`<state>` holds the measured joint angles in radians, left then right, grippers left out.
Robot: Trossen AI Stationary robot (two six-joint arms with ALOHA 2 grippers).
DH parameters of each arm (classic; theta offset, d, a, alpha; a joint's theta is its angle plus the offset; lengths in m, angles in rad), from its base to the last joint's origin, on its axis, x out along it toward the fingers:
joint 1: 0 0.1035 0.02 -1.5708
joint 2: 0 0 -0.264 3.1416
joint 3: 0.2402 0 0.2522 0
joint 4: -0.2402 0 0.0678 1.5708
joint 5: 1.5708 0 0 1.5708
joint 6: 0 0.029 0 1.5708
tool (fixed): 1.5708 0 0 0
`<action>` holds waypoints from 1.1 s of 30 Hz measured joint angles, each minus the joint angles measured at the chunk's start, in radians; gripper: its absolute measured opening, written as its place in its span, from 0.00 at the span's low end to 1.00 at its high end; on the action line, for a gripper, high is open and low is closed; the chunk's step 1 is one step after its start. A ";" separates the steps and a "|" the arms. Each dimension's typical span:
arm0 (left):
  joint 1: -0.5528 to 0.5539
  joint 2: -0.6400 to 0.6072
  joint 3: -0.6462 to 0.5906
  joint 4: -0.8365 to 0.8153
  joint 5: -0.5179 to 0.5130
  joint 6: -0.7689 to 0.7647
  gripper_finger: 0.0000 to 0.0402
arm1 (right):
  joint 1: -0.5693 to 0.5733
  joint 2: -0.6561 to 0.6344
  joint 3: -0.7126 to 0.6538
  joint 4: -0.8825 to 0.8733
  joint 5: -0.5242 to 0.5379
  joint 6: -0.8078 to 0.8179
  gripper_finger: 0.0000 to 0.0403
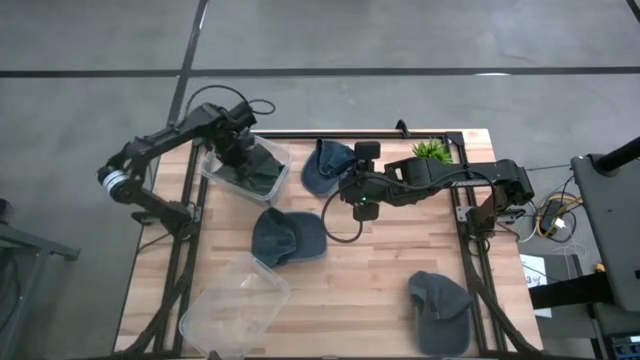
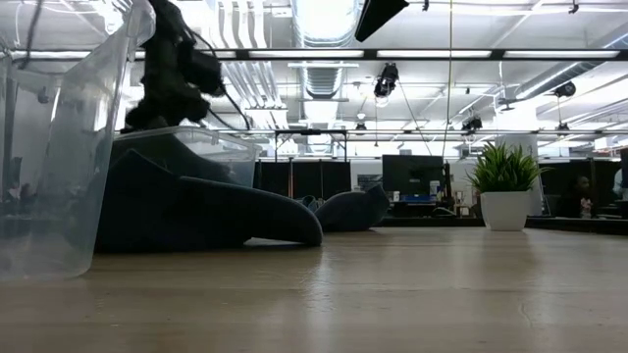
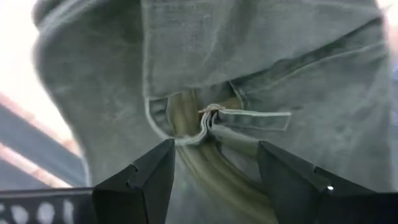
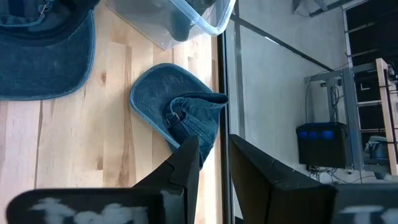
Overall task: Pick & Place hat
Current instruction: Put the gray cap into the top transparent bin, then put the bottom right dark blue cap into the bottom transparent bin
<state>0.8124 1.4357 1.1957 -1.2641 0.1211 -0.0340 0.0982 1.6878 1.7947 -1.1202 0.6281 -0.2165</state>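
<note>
The dark green cap (image 1: 255,166) lies inside the clear plastic bin (image 1: 280,155) at the table's far left, and your left gripper (image 1: 237,150) is down in that bin over it. In the left wrist view the cap (image 3: 249,74) fills the frame, its back strap and buckle (image 3: 214,112) sitting between the two dark fingers (image 3: 152,171).

The fingers stand well apart with fabric behind them but nothing pinched, so this hat reads as placed rather than held. If you are letting go, lift straight up with the jaws this wide, so that a fingertip does not snag the strap loop and drag the cap back over the bin wall. Clear the rim before you swing sideways.

Your right gripper (image 1: 362,205) hovers over the wooden table (image 1: 380,290) near the middle, just beside the blue denim cap (image 1: 325,168) at the far edge. In the right wrist view that cap (image 4: 180,112) lies crumpled ahead of the fingers (image 4: 186,165), which are nearly together and grip nothing.

Two more caps wait: one (image 1: 288,238) at the table's centre, touching the second clear bin (image 1: 235,305) at the near left, and one (image 1: 440,310) at the near right corner. A small potted plant (image 1: 431,150) stands at the far edge.
</note>
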 joint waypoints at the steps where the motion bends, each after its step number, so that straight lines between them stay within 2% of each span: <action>1: 0.000 0.022 -0.005 0.000 0.004 0.006 0.55 | 0.000 0.000 0.000 0.000 0.000 0.000 0.20; 6: -0.009 0.120 -0.028 -0.002 0.059 0.032 0.55 | 0.000 0.000 0.000 -0.002 0.000 0.004 0.20; 11: -0.011 0.177 -0.035 0.034 0.013 0.023 0.55 | 0.000 0.000 0.000 -0.002 0.000 0.008 0.20; 16: -0.014 0.165 -0.035 0.065 -0.007 0.006 0.55 | 0.000 0.000 0.000 -0.003 0.000 0.007 0.20; 21: -0.016 0.091 -0.021 0.064 -0.017 -0.014 0.55 | 0.000 0.000 0.000 -0.003 0.000 0.007 0.20; 28: -0.016 -0.102 0.058 0.042 -0.014 -0.069 0.55 | 0.000 0.000 0.000 -0.007 0.000 0.007 0.20; 31: -0.019 -0.193 0.091 0.035 0.003 -0.126 0.55 | 0.000 0.000 0.000 -0.007 0.000 0.016 0.20; 33: -0.023 -0.249 0.103 0.035 0.055 -0.154 0.55 | 0.000 0.000 0.000 -0.007 -0.002 0.034 0.20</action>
<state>0.7894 1.1863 1.2985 -1.2292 0.1758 -0.1884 0.0982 1.6878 1.7947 -1.1271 0.6259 -0.1823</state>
